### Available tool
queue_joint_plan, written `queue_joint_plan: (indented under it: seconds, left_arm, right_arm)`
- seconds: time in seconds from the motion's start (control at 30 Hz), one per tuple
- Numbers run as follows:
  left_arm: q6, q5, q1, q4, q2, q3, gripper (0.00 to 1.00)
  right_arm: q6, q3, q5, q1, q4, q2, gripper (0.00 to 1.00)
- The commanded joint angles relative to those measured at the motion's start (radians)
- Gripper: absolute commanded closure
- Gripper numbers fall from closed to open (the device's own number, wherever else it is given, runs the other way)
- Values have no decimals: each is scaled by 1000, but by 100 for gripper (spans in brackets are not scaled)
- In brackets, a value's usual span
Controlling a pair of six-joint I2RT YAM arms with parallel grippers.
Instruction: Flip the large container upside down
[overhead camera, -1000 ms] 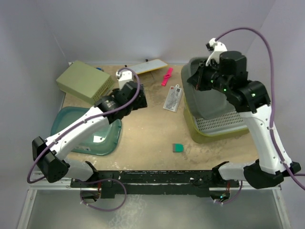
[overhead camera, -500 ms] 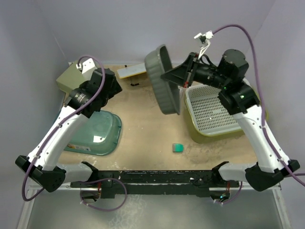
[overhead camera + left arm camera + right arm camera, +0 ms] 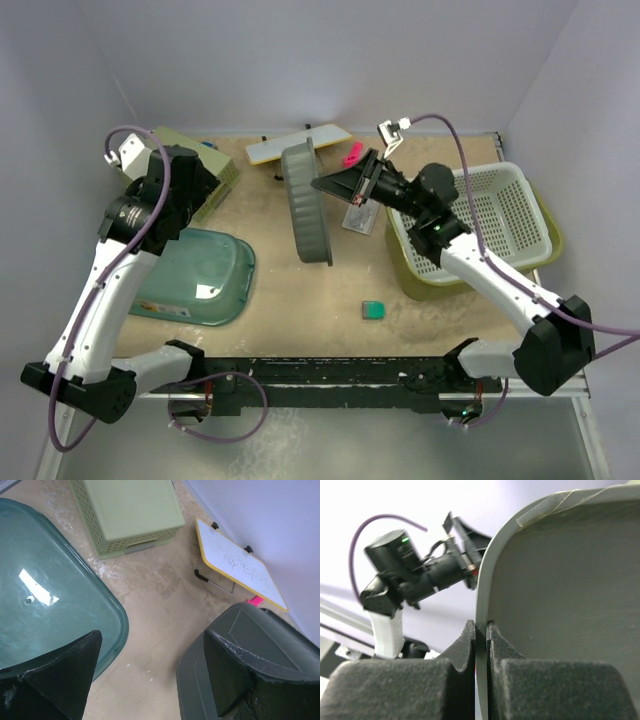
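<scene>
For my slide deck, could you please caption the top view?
Right gripper holds the grey tub on edge at centre; olive-green tub, basket inside, sits at right.

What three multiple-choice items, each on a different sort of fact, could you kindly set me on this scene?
1. Where does the white basket sit?
A) on the teal tub
B) inside the olive-green tub
C) on the bare table

2. What colour is the whiteboard border?
A) red
B) yellow
C) black

3. How is the right pincer?
A) open and empty
B) shut on the rim of the grey tub
C) resting on the table

Answers:
1 B, as the top view shows the basket nested in the olive-green tub.
2 B, as the left wrist view shows a yellow edge.
3 B, as the right wrist view shows both fingers clamped on the rim.
</scene>
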Motion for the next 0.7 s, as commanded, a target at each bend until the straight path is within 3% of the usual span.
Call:
queue_joint_plan:
  seconds: [0.0,0.13,0.3,0.5,0.6,0.67]
  left_arm:
    - [-26,-29,8,62,-77,-32,20]
    - [18,3,8,121,-108,-88,20]
    - [21,6,7,143,-137,-148,21]
    - [36,-1,7,156,-136,-159,21]
    - [49,6,7,169,-128,-164,21]
    - [57,11,8,173,-120,-163,21]
  right_arm:
    - [183,-162,164,-9,514,35,100]
    - [375,-296,234,-9,896,137,100]
    - [482,-428,416,-9,1103,197,100]
    - [499,-519,540,-9,1114,159,100]
    - [461,-562,541,-7,1006,76,100]
    - [388,-595,517,-2,815,-18,100]
